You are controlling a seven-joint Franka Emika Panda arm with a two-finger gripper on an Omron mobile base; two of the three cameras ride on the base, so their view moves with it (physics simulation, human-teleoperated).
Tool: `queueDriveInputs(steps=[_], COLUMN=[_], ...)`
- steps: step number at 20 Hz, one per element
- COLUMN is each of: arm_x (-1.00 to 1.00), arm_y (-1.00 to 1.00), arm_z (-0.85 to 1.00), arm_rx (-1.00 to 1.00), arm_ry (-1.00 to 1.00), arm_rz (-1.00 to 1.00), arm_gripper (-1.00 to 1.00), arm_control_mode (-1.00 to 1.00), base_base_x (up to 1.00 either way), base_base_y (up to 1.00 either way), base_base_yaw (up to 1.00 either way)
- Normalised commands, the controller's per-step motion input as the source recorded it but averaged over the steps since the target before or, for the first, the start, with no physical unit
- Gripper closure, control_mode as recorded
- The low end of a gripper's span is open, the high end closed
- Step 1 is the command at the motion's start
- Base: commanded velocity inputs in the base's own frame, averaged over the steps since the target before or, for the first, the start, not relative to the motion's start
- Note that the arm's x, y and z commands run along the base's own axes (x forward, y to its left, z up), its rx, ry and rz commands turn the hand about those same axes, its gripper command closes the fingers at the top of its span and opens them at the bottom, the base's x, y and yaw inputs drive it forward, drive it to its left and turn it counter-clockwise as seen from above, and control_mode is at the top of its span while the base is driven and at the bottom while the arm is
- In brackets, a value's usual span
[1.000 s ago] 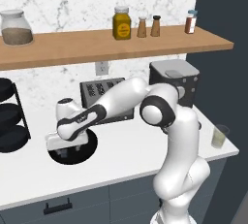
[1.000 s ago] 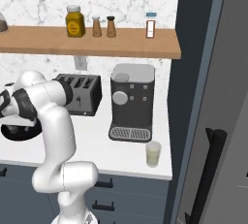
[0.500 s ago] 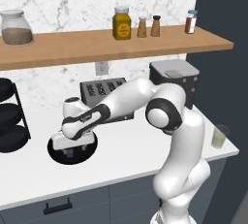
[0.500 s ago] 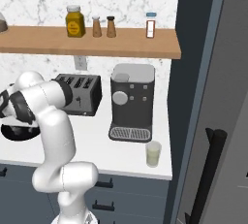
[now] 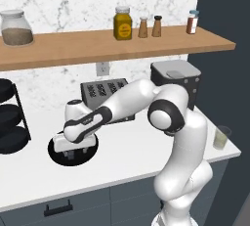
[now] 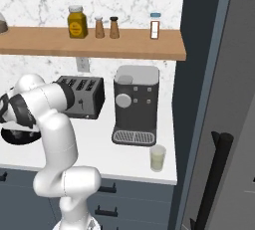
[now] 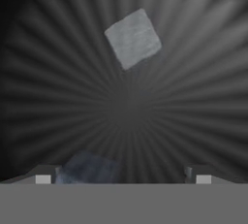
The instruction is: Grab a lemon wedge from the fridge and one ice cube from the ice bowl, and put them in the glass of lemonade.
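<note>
The fridge [image 6: 219,99] walls off the counter's [image 5: 127,156] right edge. The arm reaches left, and its gripper [image 5: 72,154] hangs spread wide, holding nothing, inside the dark ice bowl [image 5: 56,151] near the front edge. One pale ice cube [image 7: 133,38] lies free mid-bowl; a darker one [image 7: 89,168] sits beside a fingertip. The glass of lemonade [image 5: 221,137] stands at the near right corner, well apart.

You've got a toaster [image 6: 79,96] beside the coffee machine [image 6: 136,104] on the tabletop [image 5: 136,149], spice jars [image 5: 149,26] lining the shelf [image 5: 88,44].
</note>
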Motion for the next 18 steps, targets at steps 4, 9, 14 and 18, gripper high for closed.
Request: queueDriveInputs(steps=[4,9,14,18], arm_x=[-0.14,-0.14,0.00,0.14], arm_y=[0.01,0.01,0.00,0.00], arm_z=[-0.05,0.00,-0.01,-0.03], arm_rx=[0.00,0.00,0.00,0.00], arm_ry=[0.00,0.00,0.00,0.00], arm_rz=[0.00,0.00,0.00,0.00], arm_gripper=[-1.00,-1.00,-1.00,-1.00], arm_control_mode=[-1.00,-1.00,-1.00,-1.00], base_base_x=[0.00,0.00,0.00,0.00], base_base_y=[0.00,0.00,0.00,0.00], base_base_yaw=[0.00,0.00,0.00,0.00])
